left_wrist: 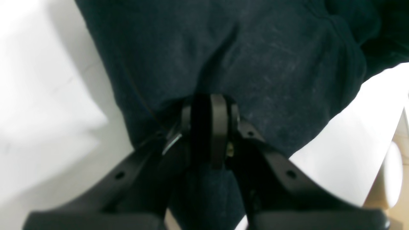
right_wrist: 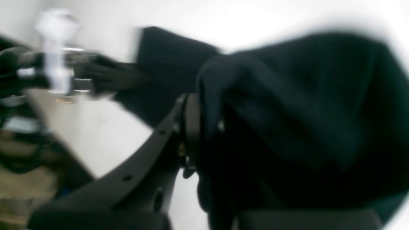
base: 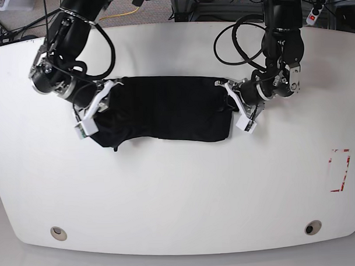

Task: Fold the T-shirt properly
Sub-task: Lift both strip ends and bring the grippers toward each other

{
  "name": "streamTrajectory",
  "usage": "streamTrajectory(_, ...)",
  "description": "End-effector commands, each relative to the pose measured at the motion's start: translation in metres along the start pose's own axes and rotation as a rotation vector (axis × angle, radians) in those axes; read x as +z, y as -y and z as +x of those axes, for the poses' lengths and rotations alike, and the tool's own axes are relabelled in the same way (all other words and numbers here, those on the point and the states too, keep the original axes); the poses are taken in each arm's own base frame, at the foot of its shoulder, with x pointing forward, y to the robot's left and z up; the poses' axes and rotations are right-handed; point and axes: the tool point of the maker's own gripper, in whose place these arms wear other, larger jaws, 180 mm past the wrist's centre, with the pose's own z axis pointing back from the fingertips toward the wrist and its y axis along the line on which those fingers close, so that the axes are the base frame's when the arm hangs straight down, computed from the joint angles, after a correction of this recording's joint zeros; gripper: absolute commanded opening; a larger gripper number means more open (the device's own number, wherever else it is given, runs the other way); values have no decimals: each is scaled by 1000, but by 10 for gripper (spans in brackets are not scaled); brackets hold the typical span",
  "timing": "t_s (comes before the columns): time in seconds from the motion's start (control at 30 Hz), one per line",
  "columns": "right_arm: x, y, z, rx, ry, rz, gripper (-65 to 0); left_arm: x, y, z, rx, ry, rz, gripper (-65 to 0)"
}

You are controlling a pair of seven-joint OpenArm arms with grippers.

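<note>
the shirt (base: 165, 110) is stretched left to right across the upper middle of the table (base: 180, 197), each end pinched by a closed gripper, left (base: 233, 105) and right (base: 101, 106), equally near.

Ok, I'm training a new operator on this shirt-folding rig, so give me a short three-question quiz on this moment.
1. True or false: the plain black fabric T-shirt lies on the white table.
2. Which tools grip cloth? A) left only B) right only C) both
3. Fill in: in the base view, the left tool is at the shirt's ____ end.

Key: 1 true; 2 C, counting the right tool; 3 right.
</note>
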Motion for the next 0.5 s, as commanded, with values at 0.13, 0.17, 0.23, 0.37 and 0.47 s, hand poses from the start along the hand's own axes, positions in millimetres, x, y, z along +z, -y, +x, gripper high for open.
streamTrajectory(0.13,-27,-47,27,44,82,139,-650,-11,7,-32,-30,-130,-4,-590)
streamTrajectory(0.17,-31,-52,28,43,87,155,-650,-12,8,-33,-31,-133,-7,-590)
streamTrajectory(0.23,-38,-64,34,54,98,190,-650,-12,9,-33,-32,-134,-10,-590)
streamTrajectory(0.37,-52,-72,27,43,64,227,-650,-12,10,-39,-25,-142,-11,-590)
streamTrajectory(0.47,-62,-76,31,28,77,260,-650,-12,11,-41,-22,-144,-12,-590)
